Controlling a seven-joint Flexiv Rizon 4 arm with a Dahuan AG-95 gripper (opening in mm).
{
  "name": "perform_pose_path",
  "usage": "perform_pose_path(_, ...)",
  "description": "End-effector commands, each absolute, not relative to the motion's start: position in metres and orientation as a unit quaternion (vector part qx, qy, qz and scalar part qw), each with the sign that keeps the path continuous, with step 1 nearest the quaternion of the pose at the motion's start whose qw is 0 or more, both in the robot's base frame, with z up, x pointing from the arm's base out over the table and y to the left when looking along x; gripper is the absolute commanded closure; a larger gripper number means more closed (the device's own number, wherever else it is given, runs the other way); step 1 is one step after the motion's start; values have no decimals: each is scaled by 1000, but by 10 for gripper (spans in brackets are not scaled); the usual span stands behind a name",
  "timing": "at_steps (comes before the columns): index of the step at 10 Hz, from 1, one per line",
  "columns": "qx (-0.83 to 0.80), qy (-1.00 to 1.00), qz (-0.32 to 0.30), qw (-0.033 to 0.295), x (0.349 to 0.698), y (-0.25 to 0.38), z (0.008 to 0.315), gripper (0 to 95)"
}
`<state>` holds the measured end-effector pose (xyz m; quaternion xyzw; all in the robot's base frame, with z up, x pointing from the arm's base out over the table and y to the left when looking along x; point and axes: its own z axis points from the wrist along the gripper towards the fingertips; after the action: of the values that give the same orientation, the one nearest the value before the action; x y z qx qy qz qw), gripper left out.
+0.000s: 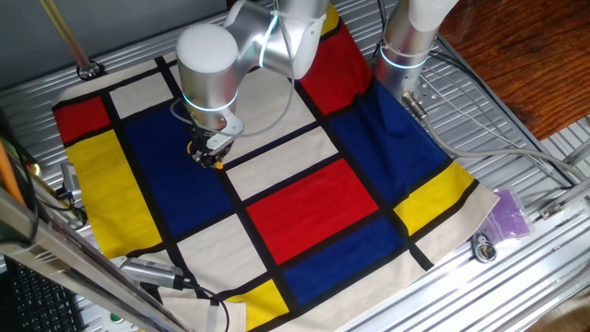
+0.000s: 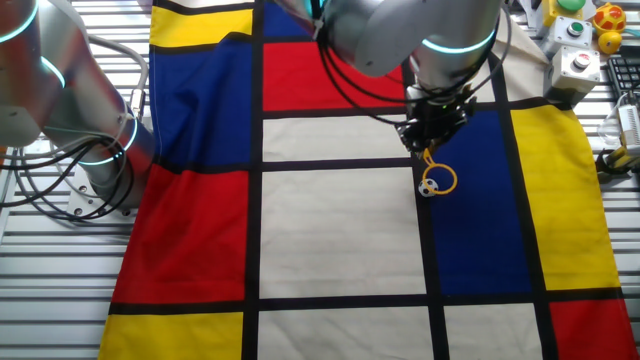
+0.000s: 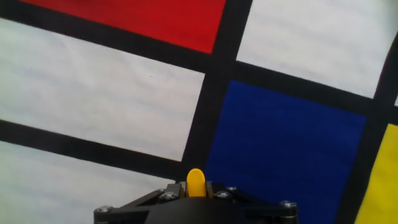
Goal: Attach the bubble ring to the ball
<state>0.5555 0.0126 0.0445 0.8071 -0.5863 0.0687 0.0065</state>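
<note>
Your end effector [image 2: 432,143] is clamped on the bubble ring [image 2: 440,176], whose hoop is at the edge of the ball [image 2: 428,187] on the surface's [image 2: 340,230] black stripe.

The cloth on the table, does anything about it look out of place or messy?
Mostly no. The checked cloth lies flat under the gripper, which holds the bubble ring at the edge of the ball. The blue part by the other arm's base looks rumpled, and so does the near corner, bunched beside a cable.
</note>
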Motion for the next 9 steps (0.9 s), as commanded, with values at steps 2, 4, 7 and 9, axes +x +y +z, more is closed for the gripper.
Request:
perform_pose_path(2, 809, -585, 65, 2, 555, 9, 40, 950)
perform_pose_path(4, 807, -587, 65, 1, 555, 8, 37, 950)
perform_pose_path(7, 806, -589, 63, -1, 553, 8, 34, 950)
perform_pose_path(9, 803, -593, 59, -5, 550, 6, 30, 950)
